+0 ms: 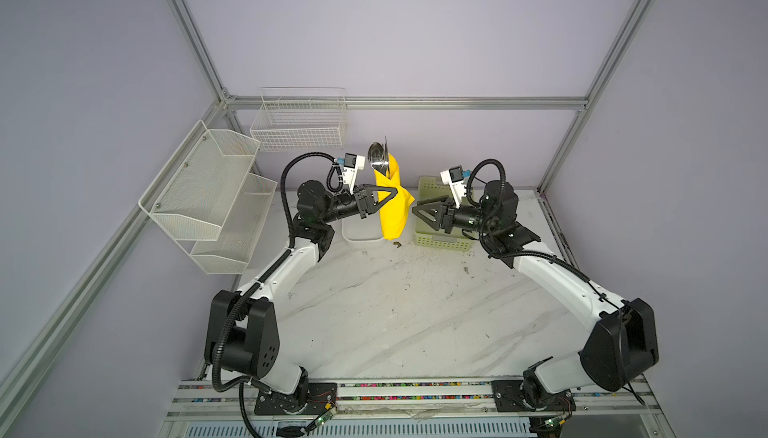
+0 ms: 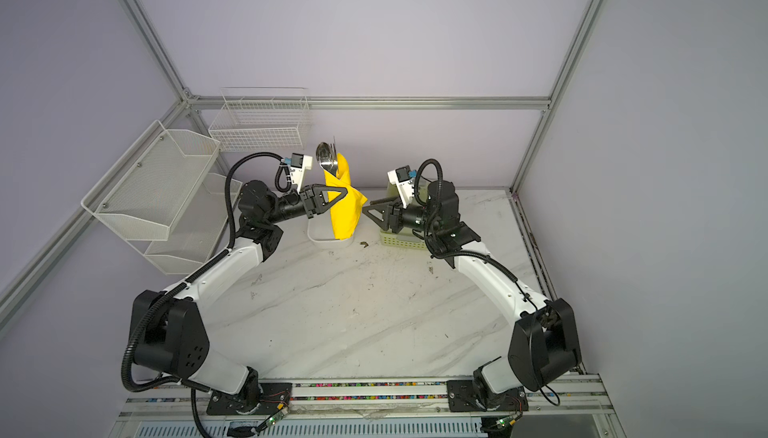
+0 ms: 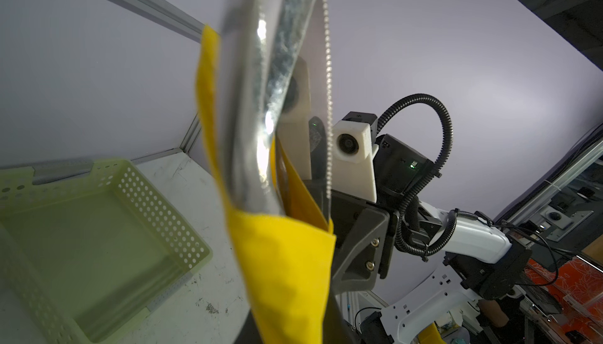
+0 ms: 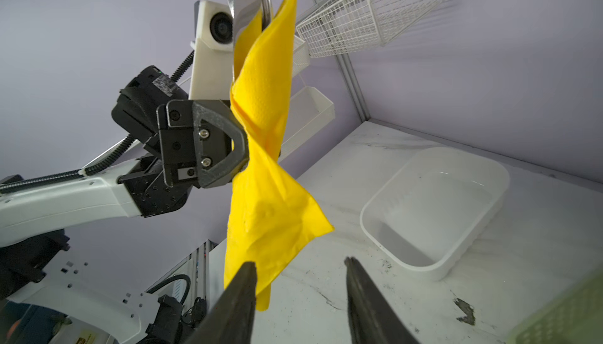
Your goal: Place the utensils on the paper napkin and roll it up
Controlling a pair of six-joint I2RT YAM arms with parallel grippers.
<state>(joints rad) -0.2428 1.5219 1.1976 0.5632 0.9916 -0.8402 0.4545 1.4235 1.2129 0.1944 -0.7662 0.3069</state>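
Above the back of the table: napkin bundle up in the air, upright, touching nothing below; seen between tub and basket in both top views.
Napkin: wrapped round the utensils, pinched at the waist, flaring above and below; one loose corner sticking out on the right gripper's side; more a twist than a neat roll.
Utensils: inside the napkin, handles hidden; showing only at the top as a spoon bowl and a serrated blade; fork not made out.
Left gripper: clamped on the napkin's middle, carrying the whole bundle alone.
Right gripper: parted, holding nothing; just beside the lower flap, one finger close to its bottom corner.
Tub: white, nothing in it in the right wrist view.
Basket: pale green, perforated, nothing in it in the left wrist view.
Done, judging by the bundle: utensils gathered in the napkin and wrapped.
Left to do, as a guess: tucking or tightening the loose flap, then setting the bundle down; resting place not clear from these views.
Progress: late, near the end.
Risk: loose wrap and a single pinch at mid-height, so possible slipping of metal out of the bottom, or unwinding of the flap.
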